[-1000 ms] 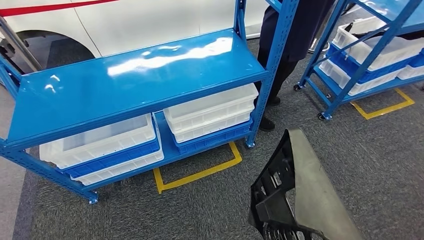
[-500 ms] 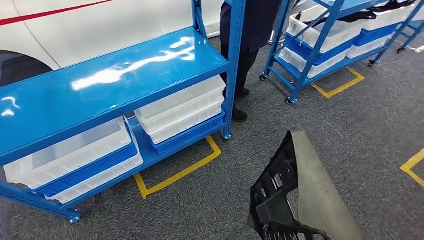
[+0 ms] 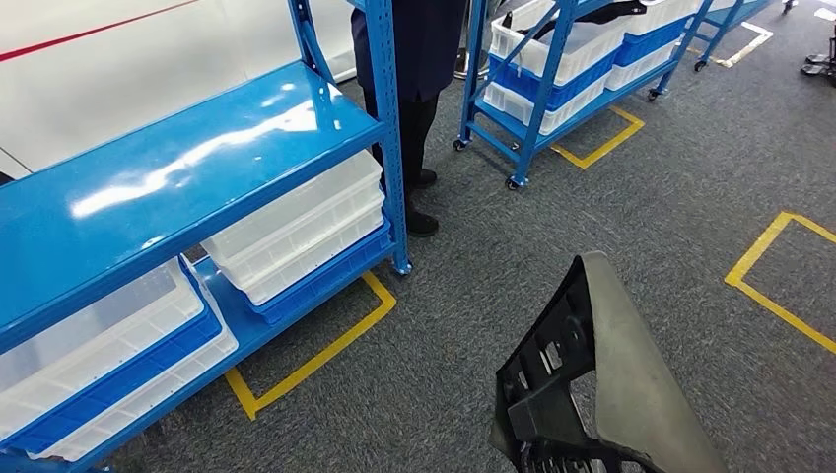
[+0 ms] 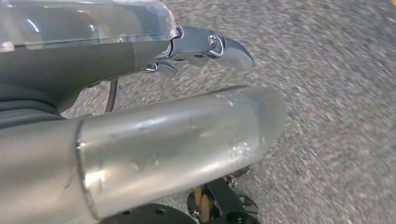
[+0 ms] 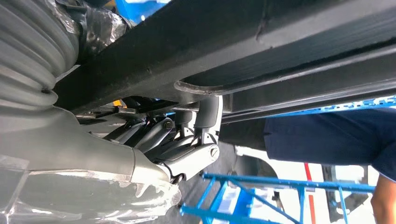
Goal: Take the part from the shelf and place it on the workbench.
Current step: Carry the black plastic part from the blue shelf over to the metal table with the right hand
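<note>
1. Head view: The black and grey part sticks up low in the picture, over the grey carpet floor. A blue shelf stands on the left with white bins under it. A person in dark clothes stands behind the shelf.
2. Left wrist view: The left hand hangs over the carpet. Its fingers curl a little and hold nothing.
3. Right wrist view: The right hand is under the part. Its fingers hook tight around the part's edge.
</note>
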Robot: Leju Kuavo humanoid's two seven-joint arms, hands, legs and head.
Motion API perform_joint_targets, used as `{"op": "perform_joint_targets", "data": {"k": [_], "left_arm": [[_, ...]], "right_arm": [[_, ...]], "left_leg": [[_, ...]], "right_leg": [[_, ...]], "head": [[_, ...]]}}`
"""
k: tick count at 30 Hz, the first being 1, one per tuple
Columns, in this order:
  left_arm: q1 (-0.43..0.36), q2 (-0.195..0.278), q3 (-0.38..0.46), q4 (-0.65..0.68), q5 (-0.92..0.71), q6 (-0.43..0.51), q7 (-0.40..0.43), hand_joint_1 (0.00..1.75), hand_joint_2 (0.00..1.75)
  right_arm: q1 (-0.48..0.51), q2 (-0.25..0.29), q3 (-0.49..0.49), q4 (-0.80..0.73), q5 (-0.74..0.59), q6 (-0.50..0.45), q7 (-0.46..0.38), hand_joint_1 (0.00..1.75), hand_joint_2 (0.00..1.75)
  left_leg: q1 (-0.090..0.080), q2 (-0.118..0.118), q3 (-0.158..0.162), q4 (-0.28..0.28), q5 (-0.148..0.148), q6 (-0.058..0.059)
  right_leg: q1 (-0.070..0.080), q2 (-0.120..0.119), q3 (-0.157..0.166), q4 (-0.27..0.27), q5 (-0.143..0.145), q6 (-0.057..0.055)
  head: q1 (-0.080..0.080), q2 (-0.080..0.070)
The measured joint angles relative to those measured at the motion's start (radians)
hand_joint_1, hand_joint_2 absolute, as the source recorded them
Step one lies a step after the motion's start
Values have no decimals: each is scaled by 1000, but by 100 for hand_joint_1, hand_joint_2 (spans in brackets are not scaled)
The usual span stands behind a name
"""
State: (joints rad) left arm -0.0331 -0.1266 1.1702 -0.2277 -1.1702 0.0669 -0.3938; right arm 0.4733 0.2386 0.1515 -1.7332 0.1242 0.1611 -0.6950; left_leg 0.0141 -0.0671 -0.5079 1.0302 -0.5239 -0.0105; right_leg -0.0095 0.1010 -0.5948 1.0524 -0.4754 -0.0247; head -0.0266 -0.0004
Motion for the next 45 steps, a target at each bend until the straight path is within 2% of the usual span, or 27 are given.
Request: {"op": "perform_joint_targets", "data": {"k": [1, 3, 5, 7, 9, 10, 12, 14, 15, 16, 18, 20, 22, 24, 25, 27, 29, 31, 33, 34, 36, 38, 40, 41, 42, 43, 45], "left_arm": [[-1, 0, 1, 0, -2, -1, 0, 0, 0], [-5, 0, 1, 0, -4, -3, 0, 0, 0], [-6, 0, 2, 0, -9, -5, -2, 0, 0], [-4, 0, 5, 0, -14, -5, -3, 0, 0], [-1, 0, 8, 0, -17, -5, -3, 0, 0], [-1, 0, 10, 0, -18, -5, -4, 0, 0], [-3, 0, 11, 0, -20, -5, -6, 0, 0], [-5, 0, 12, 0, -22, -5, -8, 0, 0], [-6, 0, 12, 0, -22, -5, -9, 0, 0], [-8, 0, 12, 0, -23, -5, -10, 0, 0], [-12, 0, 12, 0, -25, -6, -10, 0, 0], [-14, 0, 12, 0, -30, -8, -10, 0, 0], [-11, 0, 12, 0, -34, -9, -9, 0, 0], [-7, 0, 12, 0, -34, -10, -9, 0, 0], [-6, 0, 12, 0, -34, -10, -8, 0, 0], [-5, 1, 13, 0, -35, -11, -8, 0, 0], [-5, 1, 13, 0, -35, -11, -8, 0, 0], [-5, 1, 13, 0, -35, -12, -7, 0, 0], [-6, 1, 13, 0, -36, -12, -7, 0, 0], [-7, 1, 13, 0, -36, -12, -6, 0, 0], [-7, 1, 13, 0, -36, -13, -6, 0, 0], [-5, 2, 13, 0, -36, -15, -6, 0, 0], [-4, 3, 13, 0, -36, -18, -6, 0, 0], [-4, 4, 14, 0, -36, -19, -5, 0, 0], [-6, 4, 14, 0, -36, -20, -4, 0, 0], [-7, 4, 14, 0, -36, -22, -3, 0, 0], [-9, 4, 15, 0, -36, -27, -1, 0, 0]], "right_arm": [[0, 1, -1, 0, 1, 0, 0, 175, 175], [3, 4, -6, -1, 6, 2, 0, 175, 175], [5, 9, -14, -5, 14, 7, 0, 175, 175], [3, 14, -19, -8, 21, 12, 0, 175, 175], [3, 17, -23, -9, 25, 16, 0, 175, 175], [4, 18, -26, -9, 26, 16, 0, 175, 175], [5, 19, -32, -9, 27, 17, 0, 175, 175], [4, 22, -35, -12, 28, 17, 0, 175, 175], [4, 24, -37, -14, 29, 17, 0, 175, 175], [4, 25, -38, -17, 29, 17, 0, 175, 175], [6, 29, -43, -22, 29, 17, 0, 175, 175], [8, 32, -49, -27, 29, 18, 0, 175, 175], [6, 36, -52, -30, 28, 19, 0, 175, 175], [5, 39, -55, -30, 28, 19, 0, 175, 175], [6, 40, -57, -30, 28, 19, 0, 175, 175], [6, 40, -61, -30, 28, 20, 0, 175, 175], [5, 41, -63, -30, 28, 21, 0, 175, 175], [4, 42, -64, -31, 28, 22, 0, 175, 175], [5, 43, -65, -31, 28, 24, 0, 175, 175], [7, 43, -66, -31, 29, 24, 0, 175, 175], [7, 43, -67, -31, 29, 23, 0, 175, 175], [5, 43, -67, -31, 30, 21, 0, 175, 175], [5, 43, -68, -31, 32, 19, 0, 175, 175], [6, 43, -69, -31, 33, 19, 0, 175, 175], [7, 43, -69, -31, 33, 19, 0, 175, 175], [8, 43, -70, -31, 34, 19, 0, 175, 175], [6, 43, -70, -31, 39, 18, 0, 175, 175]], "left_leg": [[-1, -8, 2, -12, -4, 3], [0, 11, 6, -23, 2, 12], [3, 36, 9, -34, 11, 27], [3, 65, 8, -38, 15, 36], [-1, 95, 4, -37, 14, 38], [-2, 110, 3, -36, 13, 38], [-2, 136, 5, -35, 9, 34], [-5, 157, 11, -32, 3, 27], [-7, 166, 14, -31, 1, 22], [-9, 174, 17, -30, -1, 17], [-10, 187, 21, -31, -4, 8], [-6, 158, 12, -4, -29, -2], [-1, 102, -33, 98, -90, -9], [0, 79, -93, 223, -139, -12], [0, 76, -109, 250, -136, -14], [3, 69, -89, 190, -75, -14], [10, 19, -40, 63, -11, -14], [13, -25, -18, 2, 2, -8], [11, -12, -16, -5, 2, 5], [11, 1, -14, -10, 6, 13], [11, 29, -10, -22, 14, 29], [6, 61, -9, -24, 15, 37], [1, 94, -8, -24, 12, 39], [0, 108, -7, -24, 11, 39], [0, 120, -5, -24, 9, 38], [-1, 131, -2, -24, 7, 36], [-5, 149, 3, -23, 0, 28]], "right_leg": [[-1, 11, -5, 0, 4, 7], [-5, 24, -13, -2, 11, 21], [-1, -16, -30, 30, -12, 29], [1, -73, -77, 132, -75, 34], [-3, -90, -123, 240, -122, 41], [-5, -94, -126, 256, -121, 43], [-7, -108, -73, 175, -72, 43], [-1, -148, 2, 42, -31, 33], [4, -162, 23, 4, -24, 27], [9, -168, 29, -12, -25, 21], [10, -147, 26, -15, -21, 11], [5, -128, 27, -25, -13, -1], [1, -109, 26, -30, -8, -11], [2, -85, 24, -28, -8, -15], [2, -71, 23, -27, -8, -15], [1, -43, 24, -22, -9, -14], [1, -16, 20, -11, -12, -7], [0, 8, 8, -2, -11, 7], [-2, 32, -2, -4, -4, 22], [-3, 24, -6, -1, -4, 27], [0, -30, -29, 45, -34, 33], [-1, -82, -84, 161, -96, 38], [-4, -93, -127, 253, -126, 42], [-5, -95, -124, 252, -114, 43], [-5, -101, -102, 213, -87, 42], [-4, -115, -64, 146, -55, 40], [5, -156, 0, 28, -19, 28]], "head": [[0, 0], [0, 0], [2, 0], [3, 0], [3, 0], [3, 0], [3, 0], [3, 0], [3, 0], [3, 0], [3, 0], [2, 0], [1, 0], [1, 0], [1, 0], [1, 0], [1, 0], [1, 0], [1, 0], [2, 0], [3, 0], [5, 0], [5, 0], [5, 0], [5, 0], [5, 0], [5, 0]]}}
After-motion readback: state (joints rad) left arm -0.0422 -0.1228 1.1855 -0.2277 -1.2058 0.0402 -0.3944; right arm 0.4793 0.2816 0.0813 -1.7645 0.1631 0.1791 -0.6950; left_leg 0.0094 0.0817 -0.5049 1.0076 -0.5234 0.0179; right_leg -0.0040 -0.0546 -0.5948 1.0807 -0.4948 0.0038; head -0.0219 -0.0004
